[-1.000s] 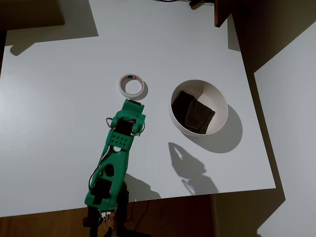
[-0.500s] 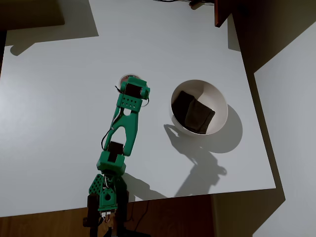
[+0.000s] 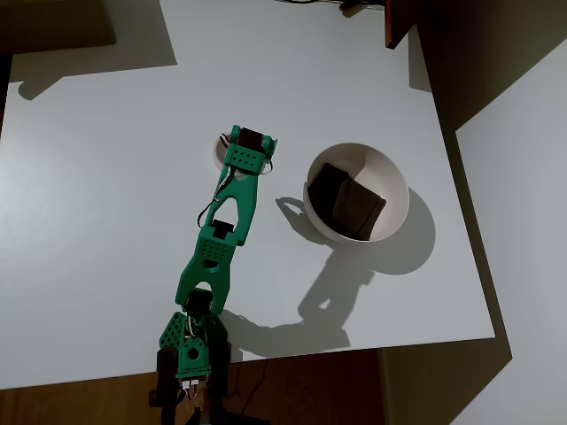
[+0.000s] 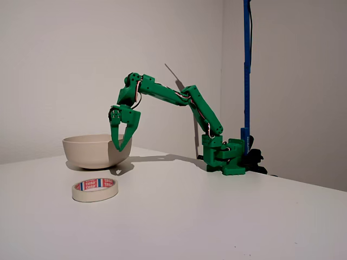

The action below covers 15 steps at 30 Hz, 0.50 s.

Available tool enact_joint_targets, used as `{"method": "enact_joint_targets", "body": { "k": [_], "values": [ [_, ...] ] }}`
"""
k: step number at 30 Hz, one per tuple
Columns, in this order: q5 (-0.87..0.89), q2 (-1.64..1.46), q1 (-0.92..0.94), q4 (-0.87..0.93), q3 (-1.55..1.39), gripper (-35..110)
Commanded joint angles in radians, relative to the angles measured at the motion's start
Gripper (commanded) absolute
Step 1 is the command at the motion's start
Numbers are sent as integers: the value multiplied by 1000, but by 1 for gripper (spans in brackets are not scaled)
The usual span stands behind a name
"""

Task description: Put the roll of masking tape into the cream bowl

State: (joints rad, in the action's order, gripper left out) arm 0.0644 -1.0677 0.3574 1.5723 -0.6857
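One step is in hand, the reach: the claw hangs shut and empty above the roll of masking tape, flat on the bench beside the cream bowl, seemingly needing descent next.

White table lay under my gripper. Blue pole stood upright, well off to the right of it in the fixed view. Plain wall behind it. Reddish-brown piece sat at the table's top edge in the overhead view, well apart from it.
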Motion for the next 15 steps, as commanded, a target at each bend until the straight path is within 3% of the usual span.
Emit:
{"method": "enact_joint_targets", "body": {
  "k": [1, 6, 15],
  "values": [
    [18, -29, -15, 12, 103, -8],
    [61, -25, -69, 25, 110, 12],
    [100, 74, -110, 29, 112, 17]
  ]
}}
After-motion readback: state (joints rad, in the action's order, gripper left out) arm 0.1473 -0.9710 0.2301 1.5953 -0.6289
